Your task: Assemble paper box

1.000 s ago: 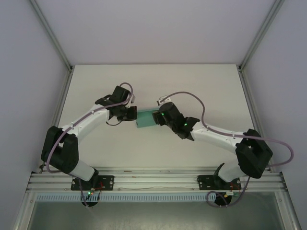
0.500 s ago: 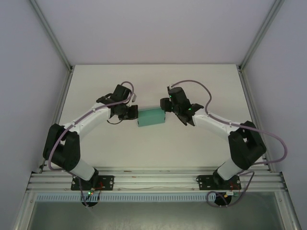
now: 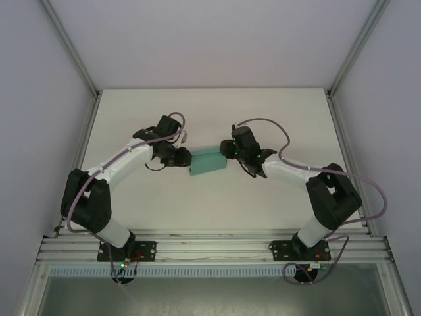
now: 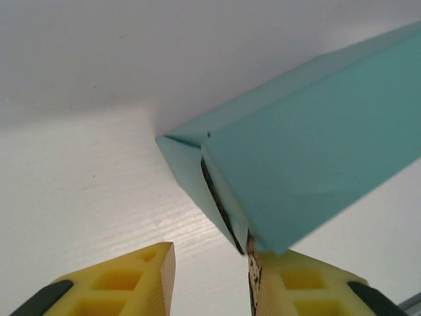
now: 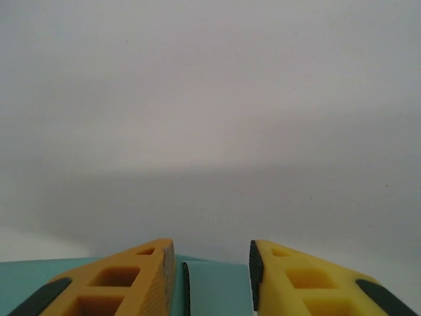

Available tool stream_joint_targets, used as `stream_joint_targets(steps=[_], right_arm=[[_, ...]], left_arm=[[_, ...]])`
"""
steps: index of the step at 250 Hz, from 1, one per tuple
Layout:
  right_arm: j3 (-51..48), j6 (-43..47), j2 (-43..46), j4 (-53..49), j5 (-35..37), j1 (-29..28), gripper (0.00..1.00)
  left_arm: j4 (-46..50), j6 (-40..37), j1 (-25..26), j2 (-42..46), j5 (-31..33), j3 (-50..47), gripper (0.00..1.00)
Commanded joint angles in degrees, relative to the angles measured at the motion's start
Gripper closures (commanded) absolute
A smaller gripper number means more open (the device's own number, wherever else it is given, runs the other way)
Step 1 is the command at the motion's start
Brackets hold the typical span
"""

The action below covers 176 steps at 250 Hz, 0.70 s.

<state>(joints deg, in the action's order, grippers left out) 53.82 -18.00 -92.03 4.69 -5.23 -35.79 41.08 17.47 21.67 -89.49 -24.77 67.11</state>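
The paper box is a small teal-green folded box lying mid-table between both arms. My left gripper sits at its left end. In the left wrist view the jaws stand apart over bare table, and the box end, with a slightly gaping flap seam, rests against the right finger. My right gripper is at the box's right end. In the right wrist view its jaws close round a teal panel that fills the space between the pads; more teal shows left of the left finger.
The white table is walled by white panels at the back and sides. An aluminium rail carrying the arm bases runs along the near edge. Mauve cables loop over both arms.
My left gripper has opened and let go of the box's left end. My right gripper swung off the box top, round to its right end, and narrowed onto it.
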Motion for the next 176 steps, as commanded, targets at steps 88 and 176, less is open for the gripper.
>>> stream_joint_targets(steps=[88,176], right_arm=[[-4.9,3.6,-2.4,-7.4,0.2,0.1,0.66],[-5.2,3.3,-2.9,-7.3,0.3,0.1,0.65]], left_arm=[[-8.4,9.3,-4.8,0.7,-3.4,1.8,0.44],[-15.9,11.4,-5.6,-3.5,-5.7,-5.1,0.57]])
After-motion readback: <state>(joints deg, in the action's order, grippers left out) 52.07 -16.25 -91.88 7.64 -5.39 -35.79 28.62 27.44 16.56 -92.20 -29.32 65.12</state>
